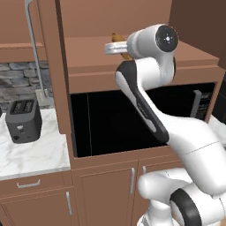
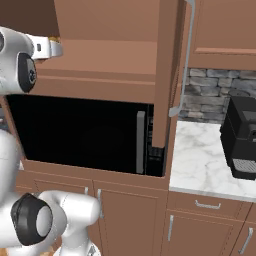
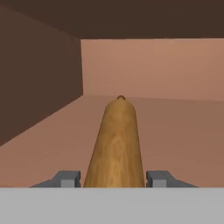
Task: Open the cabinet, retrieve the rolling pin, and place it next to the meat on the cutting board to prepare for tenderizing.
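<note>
The gripper [image 3: 113,178] was inside the open cabinet [image 1: 132,53], fingers [image 3: 68,178] closed on the pin [image 3: 116,144], holding it.

The cabinet [image 1: 88,62] stands open, and its bare reddish-brown shelf floor [image 3: 175,131] lies below the rolling pin [image 3: 116,144]. The pin is held above that floor lengthwise between the jaws, one finger close on each side, its far knob pointing toward the back wall. From the left base camera a tan end of it shows just beyond the hand, above the same shelf.
</note>
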